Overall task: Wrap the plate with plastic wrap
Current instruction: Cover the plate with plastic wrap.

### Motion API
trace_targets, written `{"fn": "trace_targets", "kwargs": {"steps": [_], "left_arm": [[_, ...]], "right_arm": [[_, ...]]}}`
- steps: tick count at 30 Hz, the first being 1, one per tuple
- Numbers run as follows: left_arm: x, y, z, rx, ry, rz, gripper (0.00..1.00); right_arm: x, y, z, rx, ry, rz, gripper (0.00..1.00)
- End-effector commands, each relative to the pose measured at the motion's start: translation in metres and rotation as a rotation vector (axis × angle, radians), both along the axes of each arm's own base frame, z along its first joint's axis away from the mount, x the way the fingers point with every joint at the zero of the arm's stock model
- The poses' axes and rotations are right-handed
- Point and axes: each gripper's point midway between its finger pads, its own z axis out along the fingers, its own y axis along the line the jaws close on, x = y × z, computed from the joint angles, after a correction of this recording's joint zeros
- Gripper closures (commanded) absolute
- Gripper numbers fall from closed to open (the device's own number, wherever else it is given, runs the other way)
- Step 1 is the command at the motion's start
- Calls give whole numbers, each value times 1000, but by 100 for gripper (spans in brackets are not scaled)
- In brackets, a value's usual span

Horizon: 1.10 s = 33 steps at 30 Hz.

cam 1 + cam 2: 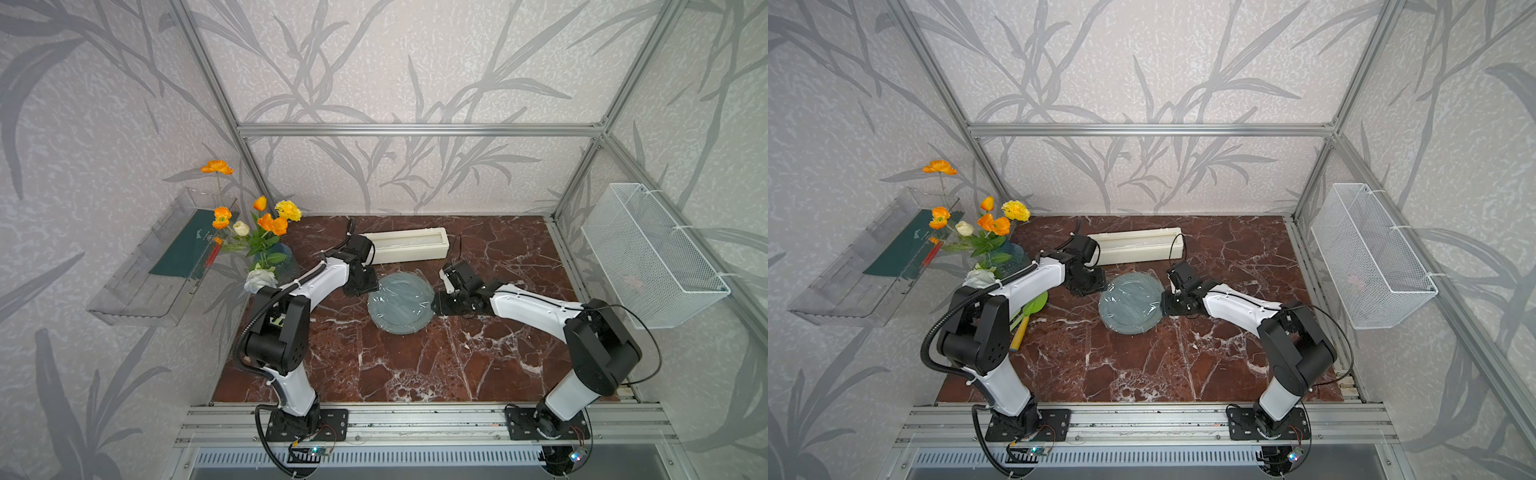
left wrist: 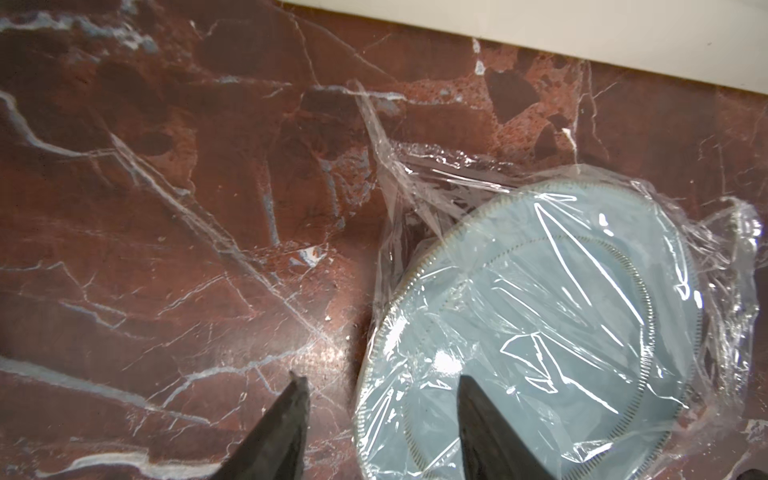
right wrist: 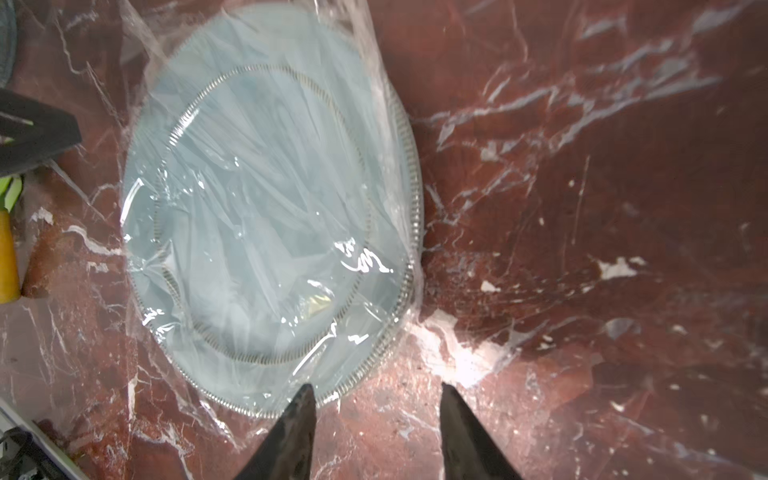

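Top views: the plate lies flat near the middle of the desk, with the plastic wrap draped over its face. The cream dispenser box sits at 12 o'clock from the plate, a little apart, probably parked there to keep it clear of the work. The left pincer is low at the plate's 10 o'clock and the right pincer low at its 3 o'clock. Judgement: they flank opposite edges so each can work its own side of the film. A vase of flowers and a green spatula stand off at 9 o'clock, not involved. Left wrist view: the left pincer is spread with nothing between the jaws, one finger over the covered plate and the other over bare desk. Loose plastic wrap bunches on the desk past the rim, towards the box. Right wrist view: the right pincer is likewise spread and empty, with one tip at the rim of the plate. The wrap covers the whole face and trails crinkled onto the desk on the side away from the pincer. Judgement: the face is covered but the edges are untucked, so the film may lift.
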Motion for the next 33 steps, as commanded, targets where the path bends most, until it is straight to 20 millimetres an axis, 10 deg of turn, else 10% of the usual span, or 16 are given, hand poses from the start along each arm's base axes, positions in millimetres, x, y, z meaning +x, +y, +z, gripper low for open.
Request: {"fn": "trace_targets", "kwargs": {"steps": [1,16,33], "left_arm": [[-5,2,-10,-3,38,4,43],[-6,4,-13,-11,49,8,44],[-9,1,-25,-21,79,0,46]], "right_arm": [[0,18,3,128,20,-19,51],[16,33,19,41,-43,52,55],[87,23,-28,-219,-99,85,54]]}}
